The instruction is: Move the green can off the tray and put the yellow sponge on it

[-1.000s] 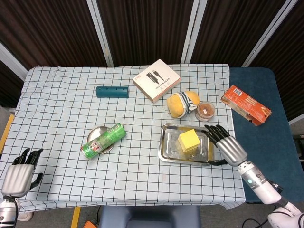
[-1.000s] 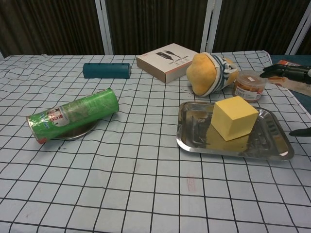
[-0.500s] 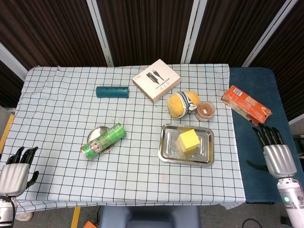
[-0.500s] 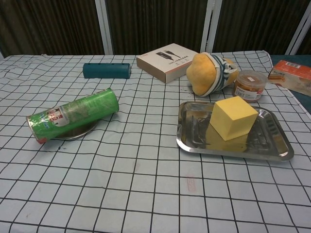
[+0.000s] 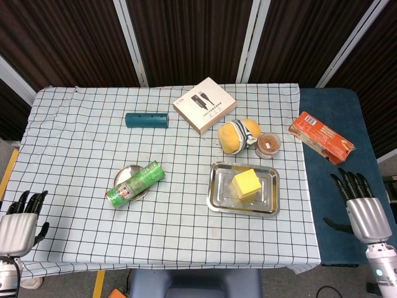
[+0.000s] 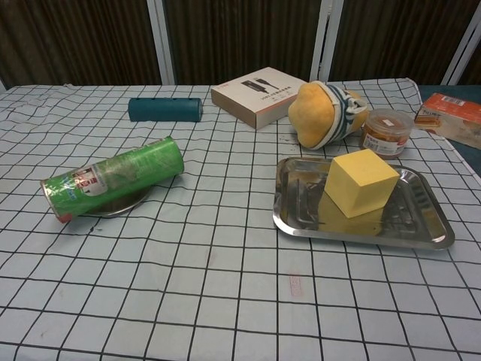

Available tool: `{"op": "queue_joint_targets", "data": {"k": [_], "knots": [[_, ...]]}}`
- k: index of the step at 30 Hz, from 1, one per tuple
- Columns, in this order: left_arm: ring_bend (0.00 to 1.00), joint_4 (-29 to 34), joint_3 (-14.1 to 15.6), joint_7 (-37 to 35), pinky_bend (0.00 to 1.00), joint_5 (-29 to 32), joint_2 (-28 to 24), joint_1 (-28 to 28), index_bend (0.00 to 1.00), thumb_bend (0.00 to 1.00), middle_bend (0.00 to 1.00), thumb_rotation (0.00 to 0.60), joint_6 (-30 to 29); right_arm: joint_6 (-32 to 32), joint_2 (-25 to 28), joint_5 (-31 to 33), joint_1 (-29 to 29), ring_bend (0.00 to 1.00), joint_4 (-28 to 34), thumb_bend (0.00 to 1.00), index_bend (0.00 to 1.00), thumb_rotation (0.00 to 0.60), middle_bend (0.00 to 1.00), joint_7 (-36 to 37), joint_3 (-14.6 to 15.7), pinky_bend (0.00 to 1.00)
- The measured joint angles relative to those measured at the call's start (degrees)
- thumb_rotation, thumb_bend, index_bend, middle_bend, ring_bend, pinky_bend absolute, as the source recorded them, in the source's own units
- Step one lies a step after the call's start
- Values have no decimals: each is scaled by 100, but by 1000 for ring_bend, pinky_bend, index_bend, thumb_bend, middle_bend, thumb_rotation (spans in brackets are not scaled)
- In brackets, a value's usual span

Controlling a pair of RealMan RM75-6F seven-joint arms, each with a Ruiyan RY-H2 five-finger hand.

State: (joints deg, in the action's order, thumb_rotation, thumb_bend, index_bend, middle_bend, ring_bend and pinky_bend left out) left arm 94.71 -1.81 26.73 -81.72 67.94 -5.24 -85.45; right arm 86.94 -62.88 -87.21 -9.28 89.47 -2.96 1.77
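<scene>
Since the earlier frame, right hand (image 5: 365, 214) has withdrawn from the tray (image 5: 218, 200) to lower right, empty, fingers spread. Left hand (image 5: 17, 226) sits lower left, released. Yellow sponge (image 5: 246, 184) rests on the tray; green can (image 5: 136, 184) lies mid-left atop a small dish (image 5: 123, 173). Risk: can may roll if the worktop (image 5: 74, 130) is jolted.

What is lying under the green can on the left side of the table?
The green can lies on its side across a small round metal dish. Only the dish's rim shows; the can covers its middle.
</scene>
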Motion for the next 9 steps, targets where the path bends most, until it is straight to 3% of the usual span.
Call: {"op": "queue_joint_targets", "data": {"k": [9], "knots": [[92, -4, 3, -1, 274, -5, 4, 8, 111, 359, 166, 600, 6, -3, -3, -15, 87, 0, 3, 94, 0, 600, 0, 19, -126, 0]]}}
